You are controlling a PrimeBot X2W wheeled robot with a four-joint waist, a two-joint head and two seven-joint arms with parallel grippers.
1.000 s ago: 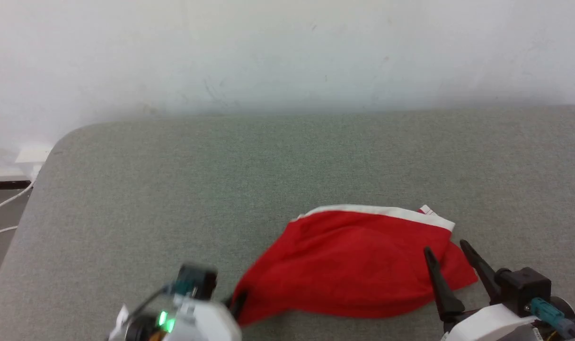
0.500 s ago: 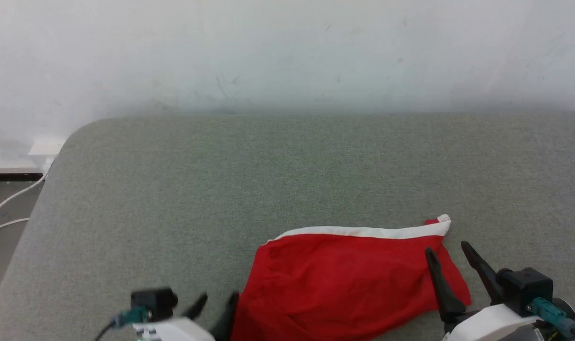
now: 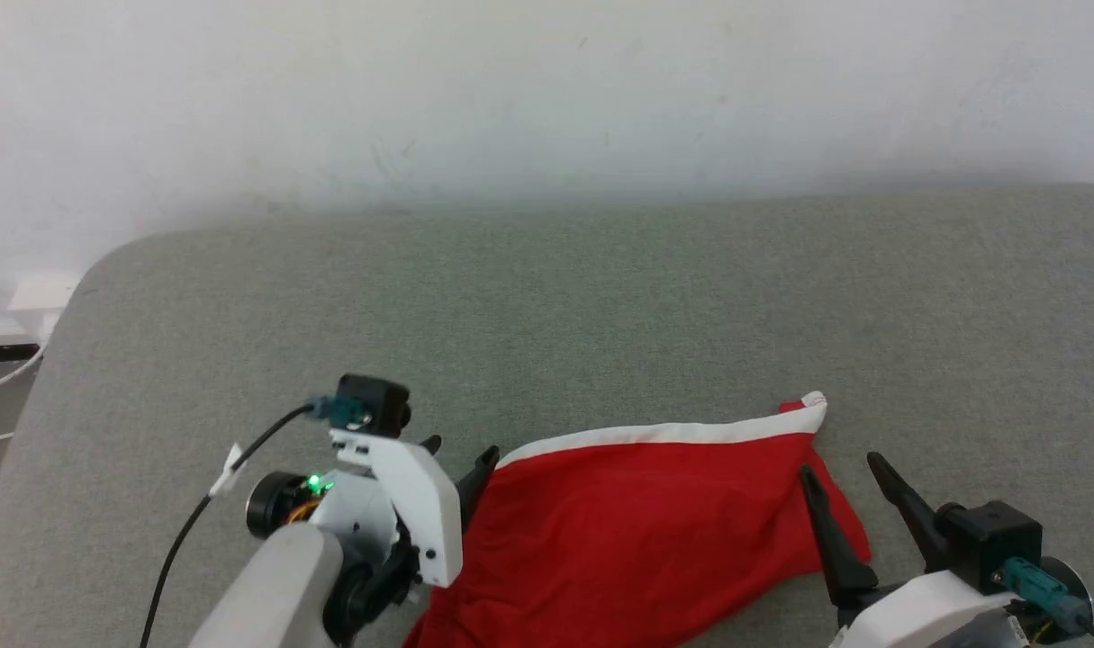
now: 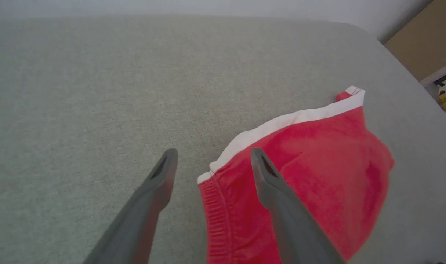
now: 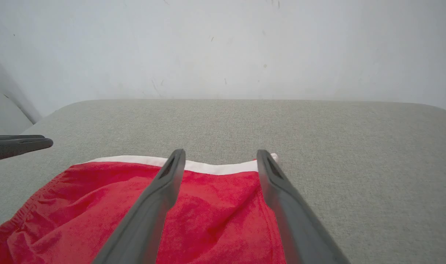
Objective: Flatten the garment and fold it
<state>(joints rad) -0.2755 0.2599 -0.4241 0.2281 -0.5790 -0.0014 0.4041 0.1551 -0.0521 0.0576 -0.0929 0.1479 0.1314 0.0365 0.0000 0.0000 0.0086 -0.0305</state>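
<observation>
- Where the grey fabric surface (image 3: 547, 306) rounds off at 9 o'clock in the head view, white cables (image 3: 6, 378) trail down beside it, below a pale wall (image 3: 547, 90).
- At 7 o'clock the left gripper (image 3: 461, 450) points toward 1 o'clock with its jaws wide apart, and its right fingertip sits at the garment's left end.
- In the left wrist view, the left gripper (image 4: 213, 152) straddles that corner, with one finger over bare grey fabric and the other over red cloth. I cannot tell whether either touches.
- The garment (image 3: 655, 531) lies at 5 o'clock on the surface, between the two grippers, spread fairly flat with soft wrinkles. Its white band (image 3: 664, 434) runs along the far edge, at 12 o'clock, and ends in a small upturned corner on the right.
- At 4 o'clock the right gripper (image 3: 840, 466) points toward 11 o'clock with its jaws wide. Its left finger is over the garment's right edge and its right finger over grey fabric.
- In the right wrist view, the right gripper (image 5: 221, 152) has its left finger reaching over the red cloth to the band and its right finger along the garment's right edge.
</observation>
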